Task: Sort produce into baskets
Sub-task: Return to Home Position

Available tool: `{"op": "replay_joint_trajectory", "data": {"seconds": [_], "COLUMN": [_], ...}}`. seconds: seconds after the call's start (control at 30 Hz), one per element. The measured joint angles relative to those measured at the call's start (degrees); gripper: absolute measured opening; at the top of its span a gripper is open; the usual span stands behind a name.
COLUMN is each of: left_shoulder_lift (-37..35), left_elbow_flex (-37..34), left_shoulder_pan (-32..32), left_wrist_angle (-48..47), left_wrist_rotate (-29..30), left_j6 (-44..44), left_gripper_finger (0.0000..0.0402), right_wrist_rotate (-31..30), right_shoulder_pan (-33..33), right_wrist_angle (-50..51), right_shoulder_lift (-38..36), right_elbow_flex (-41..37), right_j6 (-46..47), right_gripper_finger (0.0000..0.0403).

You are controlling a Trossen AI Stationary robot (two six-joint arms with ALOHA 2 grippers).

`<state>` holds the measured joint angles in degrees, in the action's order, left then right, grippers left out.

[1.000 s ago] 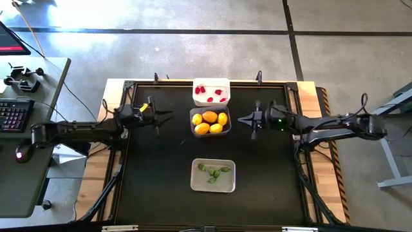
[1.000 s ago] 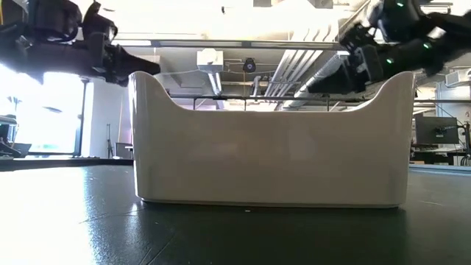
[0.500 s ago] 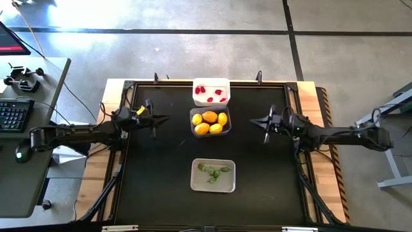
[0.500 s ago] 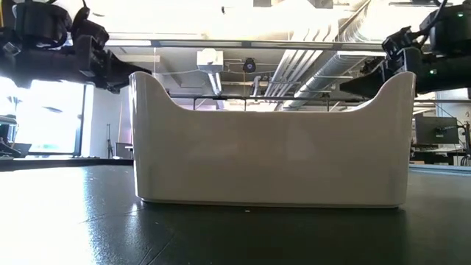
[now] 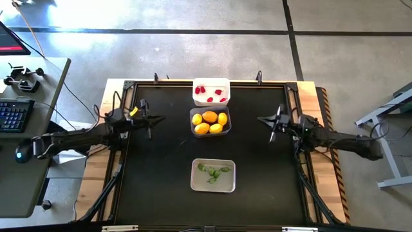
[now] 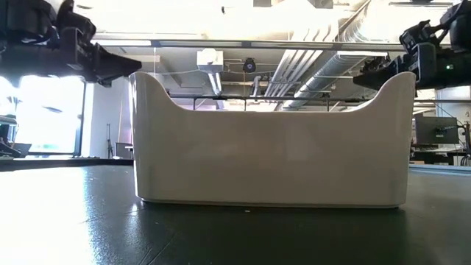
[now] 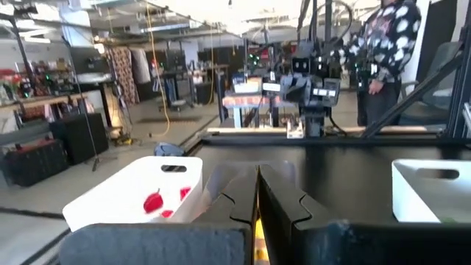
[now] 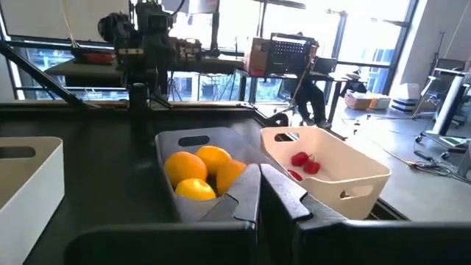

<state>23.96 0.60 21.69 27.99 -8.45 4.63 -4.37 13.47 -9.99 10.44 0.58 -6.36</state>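
Observation:
Three baskets stand in a row down the table's middle. The far white basket [image 5: 210,92] holds red berry pieces [image 8: 300,160]. The middle clear basket [image 5: 210,122] holds yellow lemons [image 8: 197,171] and oranges. The near pale basket [image 5: 213,174] holds green leafy pieces and fills the low view [image 6: 268,143]. My left gripper [image 5: 159,118] hovers shut near the table's left side, pointing level at the middle basket, with nothing in it [image 7: 257,193]. My right gripper [image 5: 261,119] hovers shut and empty [image 8: 259,190] on the right side, pointing level at the same basket.
The black table top [image 5: 161,180] lies bare around the baskets. A wooden frame [image 5: 325,103] borders it. A desk with a keyboard [image 5: 14,116] stands left of the table. A person [image 7: 386,44] stands in the room beyond the right arm.
My right gripper has drawn back from the middle basket toward the table's right edge and sunk a little. My left gripper has drawn back slightly toward the left edge, and its fingers have shut. The baskets and produce have not moved.

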Motion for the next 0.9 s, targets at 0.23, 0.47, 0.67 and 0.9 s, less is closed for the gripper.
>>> {"op": "replay_joint_trajectory", "data": {"seconds": [0.23, 0.47, 0.67, 0.9], "left_shoulder_lift": [-10.4, -22.0, -23.4, -21.3], "left_elbow_flex": [0.0, 0.1, 0.1, 0.1], "left_shoulder_pan": [0.0, 0.0, 0.0, 0.0], "left_wrist_angle": [-10.1, -18.6, -22.4, -27.6], "left_wrist_rotate": [2.2, 7.3, 7.7, 9.2], "left_j6": [-0.1, 0.1, -1.3, -2.5], "left_gripper_finger": [0.0, 0.0001, 0.0001, 0.0001], "right_wrist_rotate": [-0.2, -1.0, -3.0, -6.3], "right_shoulder_pan": [0.0, 0.0, 0.0, 0.0], "right_wrist_angle": [8.4, 8.3, 8.0, 7.4], "right_shoulder_lift": [-10.5, -10.3, -10.2, -10.2], "right_elbow_flex": [0.0, 0.0, 0.0, 0.0], "right_j6": [0.8, -0.1, 0.0, 0.9], "right_gripper_finger": [0.0, 0.0, 0.0, 0.0]}}
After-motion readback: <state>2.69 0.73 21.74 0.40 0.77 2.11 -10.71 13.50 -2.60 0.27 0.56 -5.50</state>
